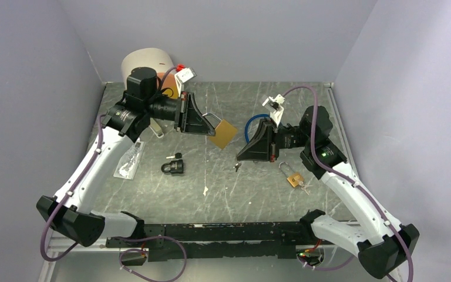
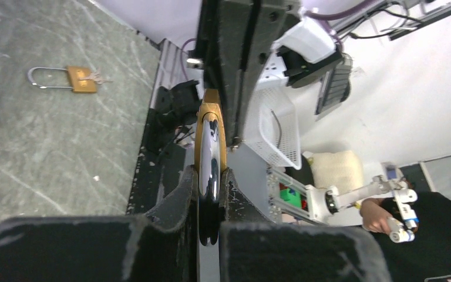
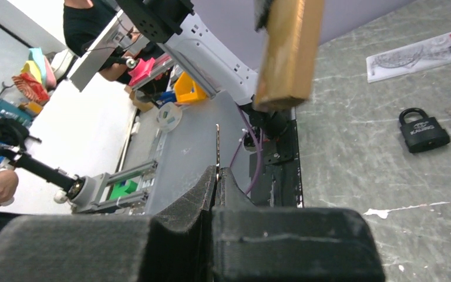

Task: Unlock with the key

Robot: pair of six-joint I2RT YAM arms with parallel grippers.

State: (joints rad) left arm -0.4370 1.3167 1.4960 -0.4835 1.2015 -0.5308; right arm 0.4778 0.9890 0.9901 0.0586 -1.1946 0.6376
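The left tool [image 1: 207,124] pinches the brass padlock [image 1: 223,134] and holds it raised above the table [image 1: 229,197], body towards the right tool [image 1: 242,156]. That tool is pressed together on the key [image 3: 217,147], blade out, likely to reach the keyhole.

Brass padlock [image 1: 223,134] aloft, tilted, thin key [image 3: 217,147] edge-on, apart

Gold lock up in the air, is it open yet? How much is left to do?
Not open yet. Done: the left tool holds the gold padlock up in the air, and the right tool pinches the key. In hand: pointing the key toward the lock, with a gap between them. Left: slide the key in, turn it and pop the lock open.
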